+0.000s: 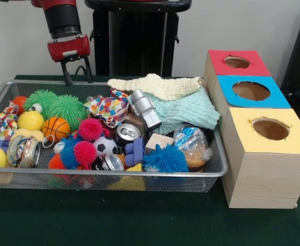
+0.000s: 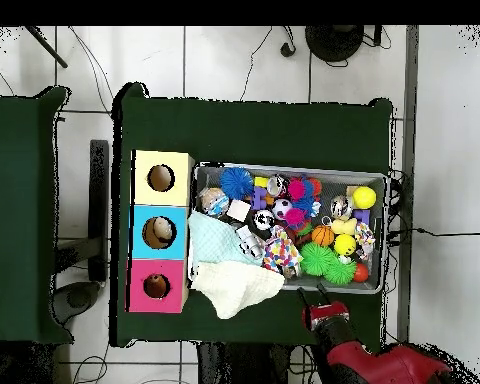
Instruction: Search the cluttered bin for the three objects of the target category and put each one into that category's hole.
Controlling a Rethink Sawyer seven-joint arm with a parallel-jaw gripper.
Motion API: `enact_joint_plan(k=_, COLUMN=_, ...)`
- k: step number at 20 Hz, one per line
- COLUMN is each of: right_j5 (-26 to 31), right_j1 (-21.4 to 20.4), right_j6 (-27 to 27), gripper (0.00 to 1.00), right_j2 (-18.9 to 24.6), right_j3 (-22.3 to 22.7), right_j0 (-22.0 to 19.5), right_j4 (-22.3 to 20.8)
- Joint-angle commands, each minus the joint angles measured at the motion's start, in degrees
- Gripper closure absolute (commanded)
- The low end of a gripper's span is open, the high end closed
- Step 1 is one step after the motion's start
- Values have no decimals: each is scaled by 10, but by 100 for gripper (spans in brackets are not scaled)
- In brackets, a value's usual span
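1. The gripper [image 1: 77,76] hangs with its two dark fingers [image 1: 66,75] spread apart and nothing between them, just outside the far rim of the wire bin [image 1: 217,171], above the bin's green-ball corner. In the overhead view the gripper [image 2: 312,292] sits just off the bin's long edge, over bare green table [image 2: 244,125].
2. Open room: the strip of table between that rim and the robot is free, apart from the cream cloth [image 1: 157,84] that drapes over the rim towards the boxes.
3. Nearest things inside: two spiky green balls [image 1: 57,105], a patterned cloth bundle [image 1: 106,107] and a silver toy [image 1: 143,108].
4. One mint cloth [image 1: 184,113] lies under the cream one at the bin's box end, spilling over the edge.
5. Balls counted further in: two yellow balls [image 1: 31,121], one small basketball [image 1: 56,128], one small football [image 1: 105,145], two spiky pink balls [image 1: 90,129], one spiky blue ball [image 1: 165,159].
6. At least three drink cans [image 1: 127,132] lie among them; one crushed plastic bottle [image 1: 193,146] rests near the box-end rim.
7. Three wooden boxes stand in a row, touching one another, beside the bin: red box [image 1: 237,62], blue box [image 1: 251,91], yellow box [image 1: 270,129], each with one round hole on top.
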Motion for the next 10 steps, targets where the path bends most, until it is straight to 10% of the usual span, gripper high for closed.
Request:
enact_joint_plan(k=1, right_j5=449, right_j1=88, right_j6=-94, gripper=0, right_j2=150, right_j3=-169, right_j0=-12, right_j4=195)
enact_joint_plan(k=10, right_j5=539, right_j1=36, right_j6=-135, gripper=0, right_j2=163, right_j3=-159, right_j0=0, right_j4=297)
